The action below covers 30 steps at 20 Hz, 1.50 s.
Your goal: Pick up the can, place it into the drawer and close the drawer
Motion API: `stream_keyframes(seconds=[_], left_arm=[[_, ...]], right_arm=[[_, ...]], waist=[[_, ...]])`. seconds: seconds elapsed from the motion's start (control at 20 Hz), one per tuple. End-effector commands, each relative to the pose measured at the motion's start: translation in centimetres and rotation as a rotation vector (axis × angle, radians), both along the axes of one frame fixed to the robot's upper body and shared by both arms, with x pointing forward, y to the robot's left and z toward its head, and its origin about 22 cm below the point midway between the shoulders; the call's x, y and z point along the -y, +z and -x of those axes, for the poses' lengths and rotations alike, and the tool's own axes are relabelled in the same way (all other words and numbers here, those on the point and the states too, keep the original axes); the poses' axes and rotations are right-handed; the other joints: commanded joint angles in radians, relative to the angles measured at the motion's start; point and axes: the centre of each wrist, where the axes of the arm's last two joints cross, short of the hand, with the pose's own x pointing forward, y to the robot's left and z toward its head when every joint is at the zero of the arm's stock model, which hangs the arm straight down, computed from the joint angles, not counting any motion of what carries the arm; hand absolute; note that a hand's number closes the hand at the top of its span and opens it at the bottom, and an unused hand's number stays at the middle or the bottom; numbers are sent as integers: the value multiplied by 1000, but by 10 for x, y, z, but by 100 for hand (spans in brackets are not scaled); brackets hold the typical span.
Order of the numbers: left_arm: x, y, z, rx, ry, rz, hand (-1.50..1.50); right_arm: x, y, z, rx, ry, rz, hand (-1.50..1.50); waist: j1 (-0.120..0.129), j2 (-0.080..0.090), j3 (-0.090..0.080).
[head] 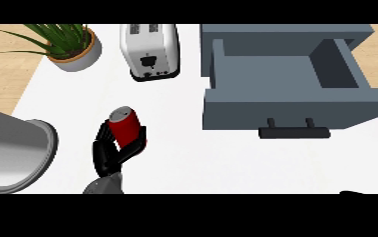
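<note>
Low on the left of the white counter (192, 161), your robot's left hand (111, 153) is wrapped around a red can (125, 123), fingers and thumb curled about its sides. The can's silver top tilts away from you. Well apart, to the upper right, a grey drawer (280, 111) stands open, its dark handle (294, 131) facing you. A toaster (151, 51) and a plant (68, 43) sit along the far edge. Only a sliver of the right hand (353, 193) shows at the lower right; you cannot tell its state.

Can (127, 123) — in left robot hand (109, 155)
</note>
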Motion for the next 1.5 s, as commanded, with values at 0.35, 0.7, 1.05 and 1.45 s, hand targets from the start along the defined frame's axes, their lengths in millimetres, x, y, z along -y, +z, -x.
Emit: stream_keyframes(seconds=[0.35,0.7,1.05,1.45], left_arm=[[-11,52,-84,62,-478,16,150],[35,90,-124,85,-573,-25,150],[61,165,-141,132,-668,-71,150],[122,253,-153,164,-708,-49,150]], right_arm=[[5,4,-14,17,18,10,-150],[5,8,0,13,-25,37,-150],[2,9,2,38,-26,32,-150],[4,10,-11,20,-20,40,-150]], waist=[[-24,7,-1],[-11,1,0],[4,-6,1],[2,-2,1]])
